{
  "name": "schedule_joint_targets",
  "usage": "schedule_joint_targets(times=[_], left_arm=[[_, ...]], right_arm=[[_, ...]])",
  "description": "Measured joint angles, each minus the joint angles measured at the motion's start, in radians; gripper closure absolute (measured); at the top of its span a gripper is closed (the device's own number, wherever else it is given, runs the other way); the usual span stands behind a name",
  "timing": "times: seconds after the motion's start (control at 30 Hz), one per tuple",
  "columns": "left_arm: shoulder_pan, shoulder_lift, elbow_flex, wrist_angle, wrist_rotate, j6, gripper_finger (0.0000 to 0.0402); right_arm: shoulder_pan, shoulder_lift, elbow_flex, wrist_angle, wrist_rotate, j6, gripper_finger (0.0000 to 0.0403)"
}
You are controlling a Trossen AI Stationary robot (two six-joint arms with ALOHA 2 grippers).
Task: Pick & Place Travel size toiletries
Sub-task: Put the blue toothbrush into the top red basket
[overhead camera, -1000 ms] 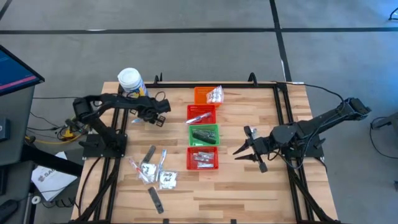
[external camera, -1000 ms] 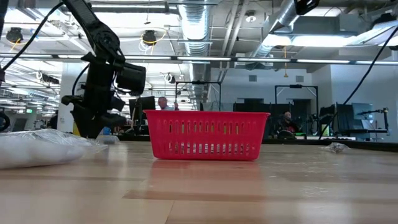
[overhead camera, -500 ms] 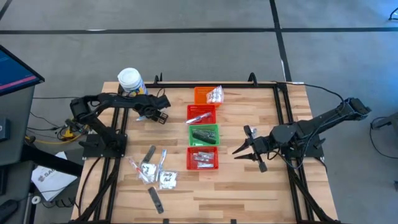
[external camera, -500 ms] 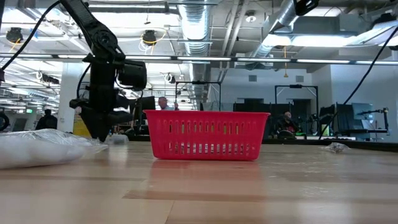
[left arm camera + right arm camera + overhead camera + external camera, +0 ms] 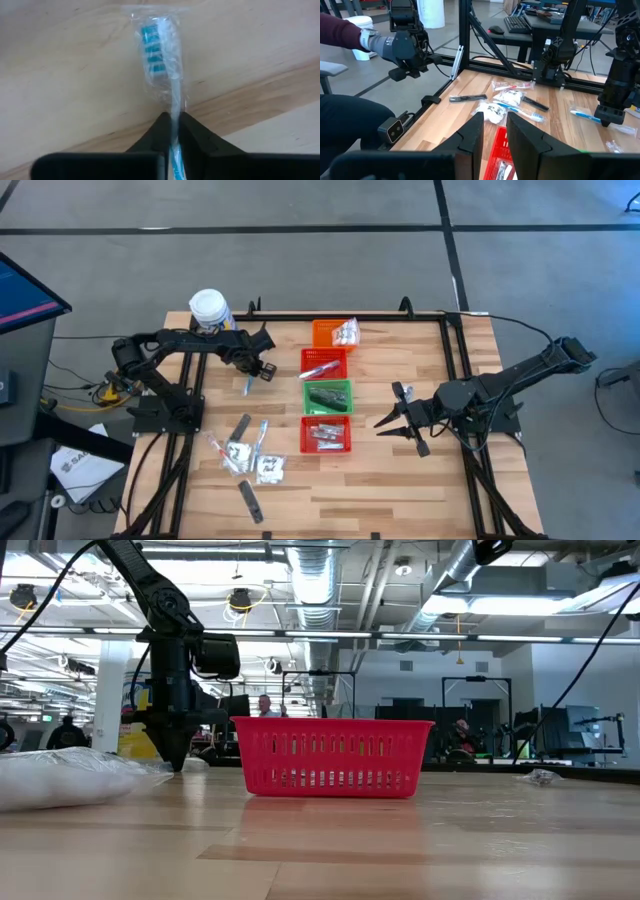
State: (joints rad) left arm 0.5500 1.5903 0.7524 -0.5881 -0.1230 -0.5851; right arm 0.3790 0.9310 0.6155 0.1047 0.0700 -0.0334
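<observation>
Blue-bristled toothbrush (image 5: 165, 75) on the tabletop (image 5: 400, 480) near the jar: the left end effector (image 5: 172, 131) has just clamped on it, ready to lift. Right end effector (image 5: 400, 423) waits, fingers apart.

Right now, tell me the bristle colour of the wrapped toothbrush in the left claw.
Blue and white, on the clear-wrapped toothbrush; the left wrist view shows it best.

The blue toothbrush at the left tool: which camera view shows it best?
The left wrist view: the wrapped blue toothbrush fills it, pinched by the left tool. The high view shows a small sliver, the right wrist view a distant one; the low view hides it.
</observation>
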Motion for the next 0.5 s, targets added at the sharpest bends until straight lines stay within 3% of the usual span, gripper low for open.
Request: schedule_joint_targets(times=[0.3, 0.5], left_arm=[[-0.054, -0.022, -0.004, -0.009, -0.009, 0.001, 0.0393], [-0.143, -0.157, -0.006, -0.035, -0.023, -0.006, 0.0394]], right_arm=[[0.0, 0.0, 0.0, 0.0, 0.0, 0.0, 0.0326], [0.0, 0.0, 0.0, 0.0, 0.0, 0.001, 0.0326]])
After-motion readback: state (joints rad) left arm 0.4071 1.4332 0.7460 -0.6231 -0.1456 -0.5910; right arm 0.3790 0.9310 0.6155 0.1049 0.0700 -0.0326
